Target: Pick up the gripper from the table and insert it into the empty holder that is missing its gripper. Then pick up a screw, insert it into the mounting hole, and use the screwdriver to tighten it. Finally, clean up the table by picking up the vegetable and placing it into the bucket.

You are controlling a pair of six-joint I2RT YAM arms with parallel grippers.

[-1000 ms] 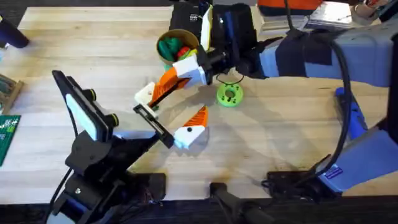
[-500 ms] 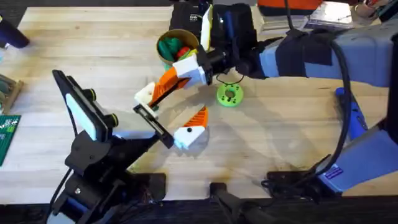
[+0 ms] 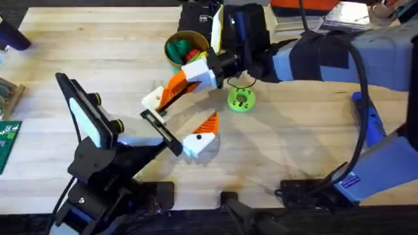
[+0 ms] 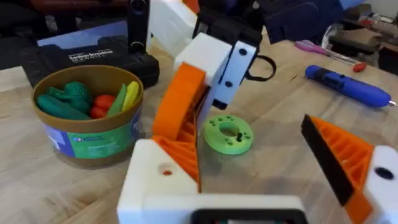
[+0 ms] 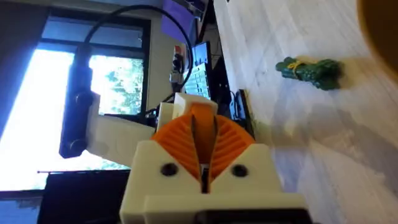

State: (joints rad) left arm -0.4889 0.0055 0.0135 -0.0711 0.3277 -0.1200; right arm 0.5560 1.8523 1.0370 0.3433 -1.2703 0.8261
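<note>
My right gripper (image 3: 166, 98) reaches in from the right with its orange pads (image 5: 199, 134) pressed shut, nothing visible between them. Its tips lie against one finger of my left gripper (image 3: 179, 117), which stands wide open (image 4: 267, 174) around bare table. The lime-green disc (image 3: 241, 99) lies just right of both. The bucket (image 3: 185, 49), holding toy food, sits behind them (image 4: 87, 134). The vegetable (image 5: 310, 70) lies on the wood beyond the right fingers. The blue screwdriver (image 4: 348, 87) lies farther right. The gripper finger sits in its holder on my left gripper, and a black screw stands in the green disc.
A black case (image 4: 93, 56) lies behind the bucket. A green circuit board (image 3: 8, 140) sits at the left table edge. Cables and the right arm's blue sleeve (image 3: 366, 46) cross the back right. Bare wood (image 3: 287, 150) lies in front of the disc.
</note>
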